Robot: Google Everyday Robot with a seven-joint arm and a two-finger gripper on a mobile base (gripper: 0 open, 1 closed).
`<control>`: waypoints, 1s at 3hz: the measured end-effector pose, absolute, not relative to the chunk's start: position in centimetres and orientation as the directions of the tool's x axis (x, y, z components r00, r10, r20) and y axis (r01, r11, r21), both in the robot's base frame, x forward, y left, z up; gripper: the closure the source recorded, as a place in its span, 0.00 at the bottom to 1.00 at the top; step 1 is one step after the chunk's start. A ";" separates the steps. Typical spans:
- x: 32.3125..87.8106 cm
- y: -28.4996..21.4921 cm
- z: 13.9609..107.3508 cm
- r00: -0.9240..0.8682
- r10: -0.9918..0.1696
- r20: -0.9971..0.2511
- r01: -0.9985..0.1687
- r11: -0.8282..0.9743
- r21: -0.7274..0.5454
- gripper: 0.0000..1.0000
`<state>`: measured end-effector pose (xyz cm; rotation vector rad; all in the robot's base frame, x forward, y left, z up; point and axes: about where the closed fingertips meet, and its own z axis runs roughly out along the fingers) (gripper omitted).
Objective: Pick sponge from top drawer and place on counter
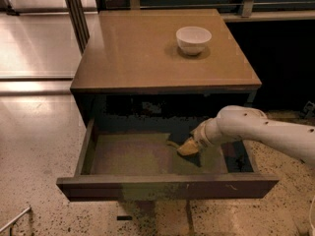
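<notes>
Sponge [187,147]: in drawer [162,188], right of centre on the floor, thin and dull; long axis slanting from upper left down to lower right, toward the gripper.
Gripper [194,141]: low inside the open drawer, at the sponge's lower right end, touching it; whether apart or clamped cannot be told.
Arm [261,132]: white, entering from the right.
Counter [142,53]: bowl [193,39] at rear right.

- Drawer [167,187] open upward, left half of its floor is free room.
- Gripper [198,138] and arm [266,132] block the right half, beside the sponge [186,148].
- Counter [138,53] overhangs the drawer's back; bowl [193,38] at its back right.
</notes>
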<state>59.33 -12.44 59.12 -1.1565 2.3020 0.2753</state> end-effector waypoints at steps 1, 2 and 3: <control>58.6 -11.8 61.0 -0.445 -0.694 -0.567 -0.825 0.563 -0.041 1.00; 57.8 -11.5 63.9 -0.385 -0.700 -0.601 -0.881 0.474 0.013 1.00; 58.0 -12.1 67.3 -0.327 -0.714 -0.619 -0.922 0.386 0.041 1.00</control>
